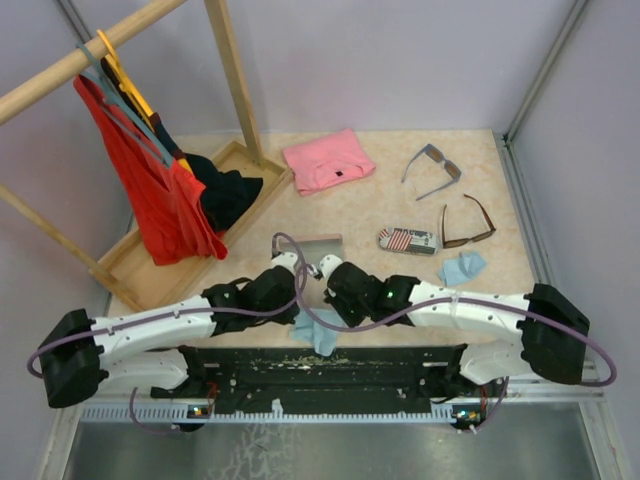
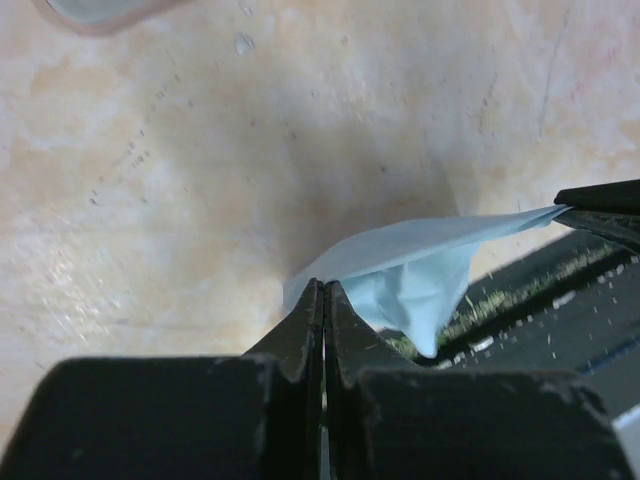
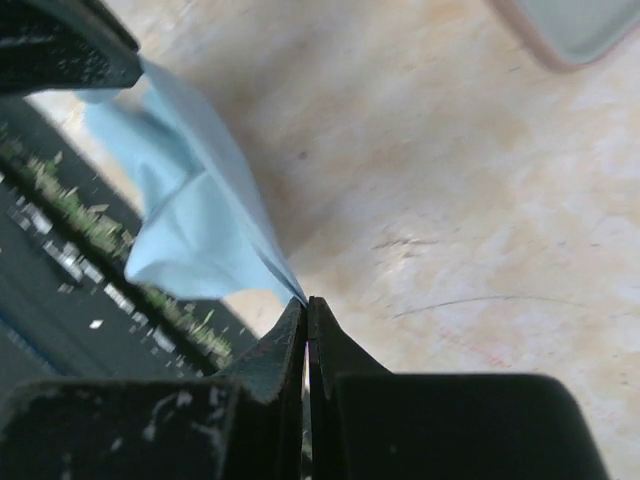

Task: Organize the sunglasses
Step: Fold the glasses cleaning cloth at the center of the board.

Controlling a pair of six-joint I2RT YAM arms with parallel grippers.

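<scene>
Sunglasses were both sitting untouched at the far right of the table: the grey-blue pair further back, the brown pair just in front of it, both with their arms apparently unfolded. A flag-patterned case lay just left of the brown pair, and a second blue cloth was near its front. Neither arm was anywhere close to them, though. The left gripper and right gripper were both down at the near edge of the table with their jaws pressed together, each pinching one end of the same light blue cloth, which hung slack between them. As for handling the glasses, my guess is they'd be light and stiff but kind of delicate. The brown frame looked really thin, so too hard a squeeze could bend it, and smooth lenses would probably slip and smudge or scratch. I'd go for the bridge, or an arm right by the hinge, and keep the fingers off the lenses. With the arms open they'd likely swing or fold once lifted, so a slow, low pick seemed the safer call.
</scene>
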